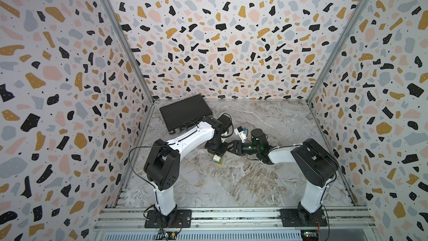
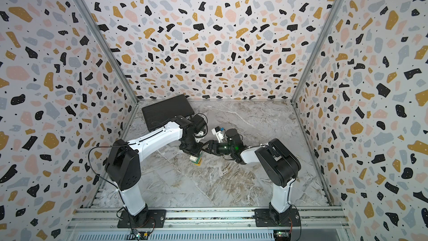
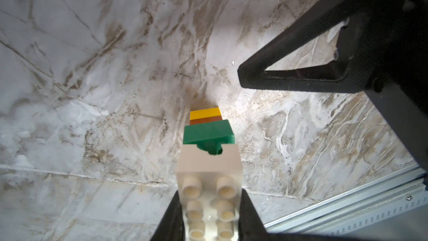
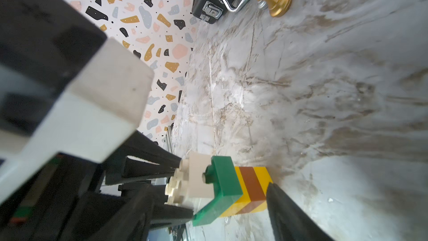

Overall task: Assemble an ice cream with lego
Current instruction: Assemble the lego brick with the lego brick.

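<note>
The half-built ice cream (image 1: 218, 159) stood on the table (image 1: 243, 181) a little toward 9 o'clock from the middle, well clear of the black briefcase (image 1: 185, 112) at 11 o'clock. Its yellow-brown-yellow stick (image 4: 252, 188) was planted on the marble, with the green brick (image 4: 222, 188) on it and the white brick (image 3: 208, 172) on top. One green stud showed uncovered beside the white brick. Whether the white brick was pressed fully home could not be told. No rounded yellow top was in view.

These bricks looked light, hard and smooth. The tall stack on its narrow stick would likely tip or snap apart under a sideways push. The flat side walls seemed the best place to grip, with the pressing force sent straight down the stack.

The left claw (image 3: 209, 214) was clamped narrow on the white brick's two long sides, studs facing its wrist. The right claw (image 1: 230, 147) reached in from 3 o'clock with jaws spread wide and held nothing. One of its fingers (image 4: 284, 209) lay just beside the stick's bottom yellow block; contact could not be told.
</note>
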Robot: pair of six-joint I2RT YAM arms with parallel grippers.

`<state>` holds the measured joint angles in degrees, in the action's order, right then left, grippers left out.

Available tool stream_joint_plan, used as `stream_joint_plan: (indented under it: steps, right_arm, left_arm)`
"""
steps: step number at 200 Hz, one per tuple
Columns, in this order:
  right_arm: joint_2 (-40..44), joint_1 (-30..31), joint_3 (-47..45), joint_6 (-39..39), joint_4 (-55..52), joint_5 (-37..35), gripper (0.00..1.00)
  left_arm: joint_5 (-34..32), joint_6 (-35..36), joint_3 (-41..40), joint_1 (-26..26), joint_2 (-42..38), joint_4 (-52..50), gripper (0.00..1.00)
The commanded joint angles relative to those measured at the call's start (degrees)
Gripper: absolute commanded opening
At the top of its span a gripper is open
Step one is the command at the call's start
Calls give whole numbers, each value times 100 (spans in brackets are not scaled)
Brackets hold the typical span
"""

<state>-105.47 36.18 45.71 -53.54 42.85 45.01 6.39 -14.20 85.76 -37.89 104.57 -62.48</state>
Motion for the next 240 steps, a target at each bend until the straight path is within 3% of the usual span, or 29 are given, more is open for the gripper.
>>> stream_joint_plan:
  steps: [1, 75, 106, 159, 240]
  right_arm:
    - [0, 82, 148, 62, -41, 96, 78]
    - [-70, 123, 164, 8, -135, 98, 74]
    - [-125, 165, 129, -99, -35, 103, 74]
    - [-341, 195, 99, -429, 286, 169, 70]
    - [-105, 196, 100, 88, -497, -210, 60]
  left_arm:
    - [-10, -46, -48, -60, 129, -67, 1]
    - [-34, -225, -345, -326, 252, 171, 1]
    - [-395, -207, -530, -375, 315, 244, 2]
    - [-201, -275, -821, -403, 386, 629, 4]
    - [-213, -338, -924, -401, 367, 682, 22]
